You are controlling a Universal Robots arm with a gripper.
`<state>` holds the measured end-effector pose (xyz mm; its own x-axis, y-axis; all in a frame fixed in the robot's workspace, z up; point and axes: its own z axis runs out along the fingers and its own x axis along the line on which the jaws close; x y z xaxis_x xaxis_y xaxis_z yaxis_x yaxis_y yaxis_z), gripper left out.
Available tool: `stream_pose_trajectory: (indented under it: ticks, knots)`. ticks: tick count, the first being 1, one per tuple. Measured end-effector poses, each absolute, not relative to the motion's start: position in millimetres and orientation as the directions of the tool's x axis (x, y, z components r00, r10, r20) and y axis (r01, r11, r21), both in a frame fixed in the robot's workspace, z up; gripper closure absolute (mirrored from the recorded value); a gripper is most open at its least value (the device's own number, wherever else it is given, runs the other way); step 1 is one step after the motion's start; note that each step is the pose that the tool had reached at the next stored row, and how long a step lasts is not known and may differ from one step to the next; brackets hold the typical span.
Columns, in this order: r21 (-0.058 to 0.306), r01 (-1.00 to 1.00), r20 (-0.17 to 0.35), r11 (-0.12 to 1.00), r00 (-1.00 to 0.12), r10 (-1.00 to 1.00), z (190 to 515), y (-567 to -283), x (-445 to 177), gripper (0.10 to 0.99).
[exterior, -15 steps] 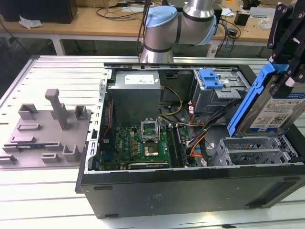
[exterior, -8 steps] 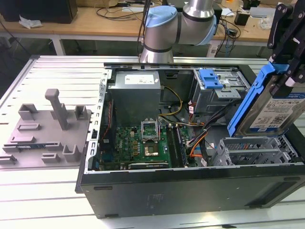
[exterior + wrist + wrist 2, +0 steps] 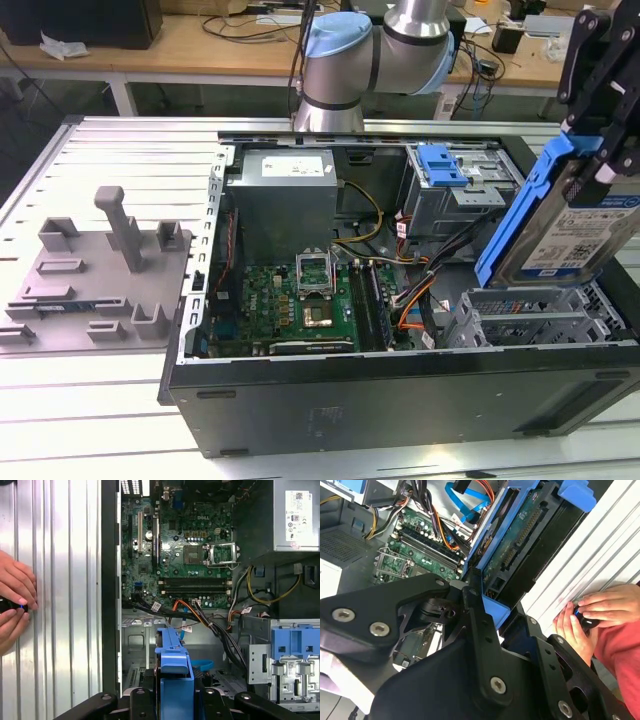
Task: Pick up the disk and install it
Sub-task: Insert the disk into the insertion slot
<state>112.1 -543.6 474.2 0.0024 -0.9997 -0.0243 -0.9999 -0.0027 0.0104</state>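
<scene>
The disk [image 3: 572,232], a silver drive with a white-and-blue label in a bright blue carrier, hangs tilted on edge over the right end of the open computer case [image 3: 400,400]. My gripper [image 3: 597,165] comes down from above and is shut on the disk's upper end. Just below the disk is the grey metal drive cage [image 3: 530,318] at the case's front right. In the second wrist view the black fingers [image 3: 475,615] clamp the blue carrier [image 3: 492,611]. In the first wrist view the carrier's blue edge [image 3: 174,667] points toward the cables.
Inside the case lie a green motherboard [image 3: 300,300], a power supply [image 3: 285,195], cable bundles [image 3: 420,290] and a bay with another blue carrier [image 3: 442,165]. A grey fixture plate [image 3: 100,280] sits at the exterior view's left. A person's hands [image 3: 15,600] rest on the ribbed table beside the case.
</scene>
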Motion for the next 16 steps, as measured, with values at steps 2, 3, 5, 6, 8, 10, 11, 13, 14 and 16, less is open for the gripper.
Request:
stream_pose_trajectory:
  ticks: [2,3,5,6,8,10,11,13,14,16]
  knots:
    - [0.01,-1.0,-0.024,-0.017,0.016,-1.0,473.7,-543.6,112.1,0.722]
    - [0.01,-1.0,-0.024,-0.024,0.024,-0.999,473.5,-543.6,112.1,0.722]
    - [0.01,-0.999,-0.024,-0.037,0.037,-0.999,473.1,-543.7,112.1,0.722]
    - [0.01,-0.999,-0.024,-0.037,0.037,-0.999,472.6,-544.3,112.1,0.722]
    - [0.011,-0.999,-0.024,-0.035,0.035,-0.999,471.5,-547.0,112.1,0.722]
    - [0.01,-0.999,-0.024,-0.034,0.034,-0.999,470.4,-548.7,112.4,0.722]
    - [0.011,-0.999,-0.024,-0.034,0.034,-0.999,470.3,-548.7,112.6,0.722]
    - [0.011,-0.999,-0.024,-0.034,0.034,-0.999,469.5,-548.8,113.1,0.722]
    - [0.01,-0.999,-0.024,-0.034,0.034,-0.999,468.8,-548.8,113.2,0.722]
    - [0.01,-0.999,-0.024,-0.034,0.034,-0.999,467.9,-548.8,113.3,0.722]
